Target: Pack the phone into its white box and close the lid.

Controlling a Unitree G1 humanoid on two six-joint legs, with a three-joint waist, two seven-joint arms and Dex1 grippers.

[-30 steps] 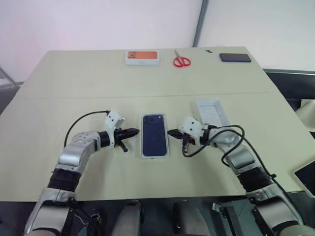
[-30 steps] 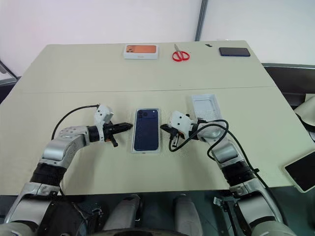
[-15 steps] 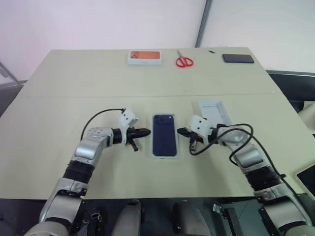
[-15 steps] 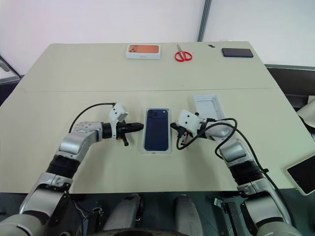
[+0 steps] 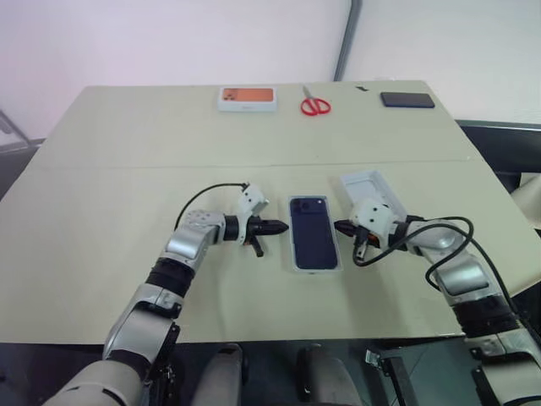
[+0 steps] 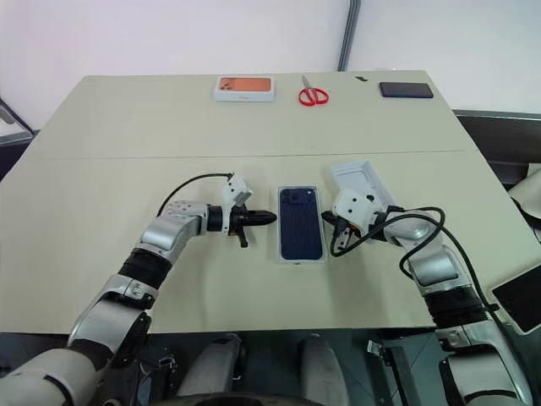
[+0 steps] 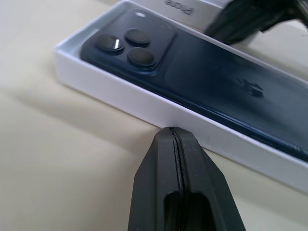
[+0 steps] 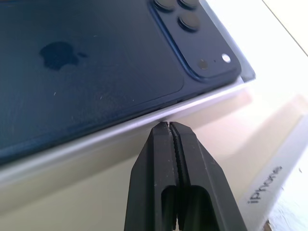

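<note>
We see the phone (image 5: 314, 242) lying back-up in the box (image 7: 144, 107), our left gripper (image 5: 283, 227) and right gripper (image 5: 339, 227) pinched closed and empty against its long sides.

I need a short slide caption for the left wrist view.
Shut left claw at the white box wall, the phone lying inside.
</note>
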